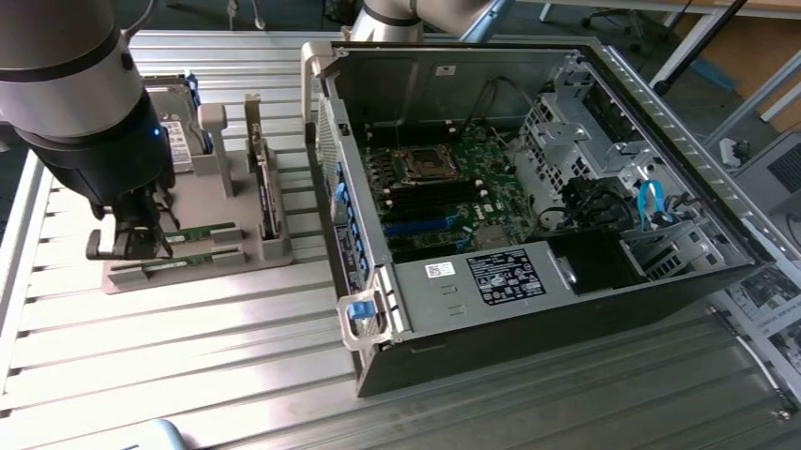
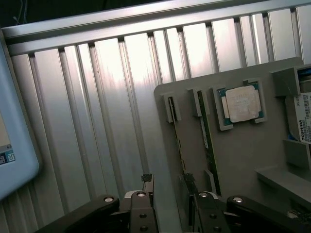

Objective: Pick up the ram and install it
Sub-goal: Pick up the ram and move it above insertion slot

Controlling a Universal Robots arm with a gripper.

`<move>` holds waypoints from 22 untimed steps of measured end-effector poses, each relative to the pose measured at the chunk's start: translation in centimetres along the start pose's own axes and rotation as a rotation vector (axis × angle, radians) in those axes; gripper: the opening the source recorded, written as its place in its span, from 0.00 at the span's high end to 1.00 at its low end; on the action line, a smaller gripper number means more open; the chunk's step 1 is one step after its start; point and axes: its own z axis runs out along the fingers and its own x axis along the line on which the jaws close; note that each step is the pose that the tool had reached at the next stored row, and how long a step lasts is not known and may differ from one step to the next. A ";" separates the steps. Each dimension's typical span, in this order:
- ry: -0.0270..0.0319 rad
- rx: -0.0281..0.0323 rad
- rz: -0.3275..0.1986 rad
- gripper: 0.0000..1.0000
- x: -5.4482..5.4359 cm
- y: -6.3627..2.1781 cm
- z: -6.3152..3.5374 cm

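While tool [image 2: 170,194] stands half open, no ram lies between jaws.

The arm [image 1: 69,56] is a smooth pale-grey cylinder that joins a black wrist section [image 1: 107,159] carrying a small blue light [image 1: 158,131]. The gripper [image 1: 128,248] is black, with two slim fingers [image 2: 148,182] on jointed black links. Round silver screws [image 2: 141,194] mark the joints, four visible in the wrist view.
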 end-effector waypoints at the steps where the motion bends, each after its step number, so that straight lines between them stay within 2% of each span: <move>1: 0.0000 0.0000 0.000 0.64 0.0 0.00 0.03; 22: 0.0000 0.0000 0.000 0.64 0.0 0.01 0.70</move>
